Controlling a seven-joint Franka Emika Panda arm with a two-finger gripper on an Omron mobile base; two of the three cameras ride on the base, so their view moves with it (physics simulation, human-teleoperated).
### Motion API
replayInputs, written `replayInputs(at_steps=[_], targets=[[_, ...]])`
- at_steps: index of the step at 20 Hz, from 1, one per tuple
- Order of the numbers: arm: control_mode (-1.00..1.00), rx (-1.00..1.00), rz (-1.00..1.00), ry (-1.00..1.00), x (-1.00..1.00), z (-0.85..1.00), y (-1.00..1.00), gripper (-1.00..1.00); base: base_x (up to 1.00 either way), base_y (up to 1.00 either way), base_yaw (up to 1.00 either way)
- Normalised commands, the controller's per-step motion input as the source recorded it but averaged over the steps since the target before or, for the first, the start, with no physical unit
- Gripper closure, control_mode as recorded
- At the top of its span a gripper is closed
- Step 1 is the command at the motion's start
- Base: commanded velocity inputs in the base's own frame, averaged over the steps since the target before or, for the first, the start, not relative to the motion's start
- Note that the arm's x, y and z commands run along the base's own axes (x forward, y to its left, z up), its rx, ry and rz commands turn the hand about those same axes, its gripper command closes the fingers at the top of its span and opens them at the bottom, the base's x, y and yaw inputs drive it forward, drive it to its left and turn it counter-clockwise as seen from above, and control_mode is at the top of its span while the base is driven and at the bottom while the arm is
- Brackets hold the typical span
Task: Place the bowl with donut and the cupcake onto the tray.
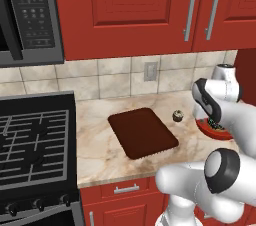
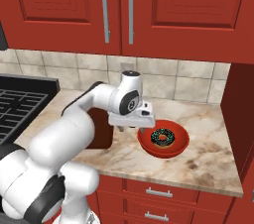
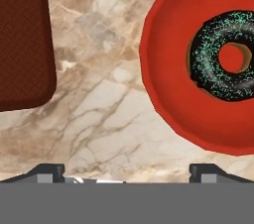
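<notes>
Counter; bowl half-hidden behind arm

On the counter: one tray, one bowl, one donut and one cupcake.

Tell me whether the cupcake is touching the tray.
Apart. The left base view shows bare marble counter between the cupcake and the tray; the hand view shows the same gap.
</notes>
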Motion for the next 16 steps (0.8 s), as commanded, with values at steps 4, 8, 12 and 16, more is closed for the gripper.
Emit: replayInputs(at_steps=[4,8,12,16], targets=[[-1.00,0.00,0.00,0.02,0.00,-0.31,-0.19,-1.00,0.00,0.00,0.00],[-1.00,0.00,0.01,0.00,0.00,-0.32,-0.09,-1.00,0.00,0.00,0.00],[-1.00,0.00,0.02,0.00,0.02,-0.26,-0.05,-1.00,0.00,0.00,0.00],[-1.00,0.00,0.03,0.00,0.10,-0.22,-0.03,-1.00,0.00,0.00,0.00]])
